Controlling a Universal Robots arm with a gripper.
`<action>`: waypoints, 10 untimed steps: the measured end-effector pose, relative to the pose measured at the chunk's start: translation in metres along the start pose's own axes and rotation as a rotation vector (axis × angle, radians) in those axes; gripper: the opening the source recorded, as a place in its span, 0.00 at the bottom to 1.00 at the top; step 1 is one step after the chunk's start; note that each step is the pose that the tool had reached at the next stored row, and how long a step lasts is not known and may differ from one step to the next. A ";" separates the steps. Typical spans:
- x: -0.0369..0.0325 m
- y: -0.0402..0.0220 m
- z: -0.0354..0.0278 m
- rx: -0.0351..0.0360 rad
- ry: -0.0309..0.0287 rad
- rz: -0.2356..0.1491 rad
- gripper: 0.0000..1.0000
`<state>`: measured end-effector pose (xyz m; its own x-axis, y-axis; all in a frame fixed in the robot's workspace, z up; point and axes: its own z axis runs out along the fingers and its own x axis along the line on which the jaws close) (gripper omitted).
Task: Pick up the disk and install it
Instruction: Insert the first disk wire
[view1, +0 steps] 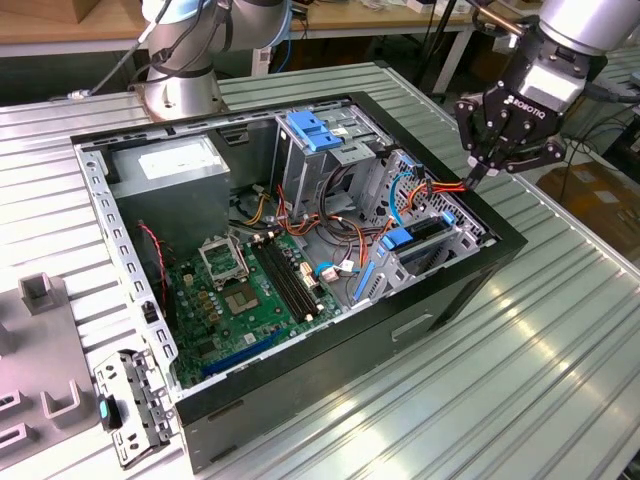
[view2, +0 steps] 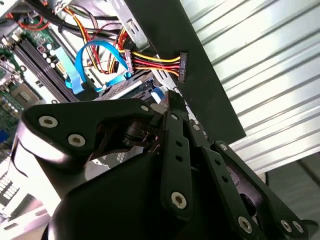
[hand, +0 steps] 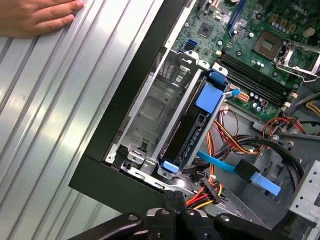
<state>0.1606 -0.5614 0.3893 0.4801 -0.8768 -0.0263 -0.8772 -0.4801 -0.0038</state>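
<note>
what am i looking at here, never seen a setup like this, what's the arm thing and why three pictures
It is a robot arm working on an opened desktop computer case lying on a ribbed metal table. The exterior view comes from a camera off the arm and shows the whole scene. The two wrist views come from cameras riding on the arm, looking down past the black gripper.

The gripper hovers above the case's corner on the exterior view's right, beside the drive bay. In the first wrist view the disk, with its blue side rails, sits on edge in that bay. Inside the case lie a green motherboard and coloured cables. A person's hand rests on the table. The gripper holds nothing.
</note>
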 end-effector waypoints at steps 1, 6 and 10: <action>0.0002 -0.0003 0.0000 -0.0005 0.0000 -0.019 0.11; 0.0014 -0.0023 0.0000 -0.0026 -0.0003 -0.096 0.11; 0.0034 -0.0131 0.0000 -0.0032 -0.0005 -0.120 0.11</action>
<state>0.1737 -0.5581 0.3893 0.5819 -0.8129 -0.0263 -0.8132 -0.5820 -0.0038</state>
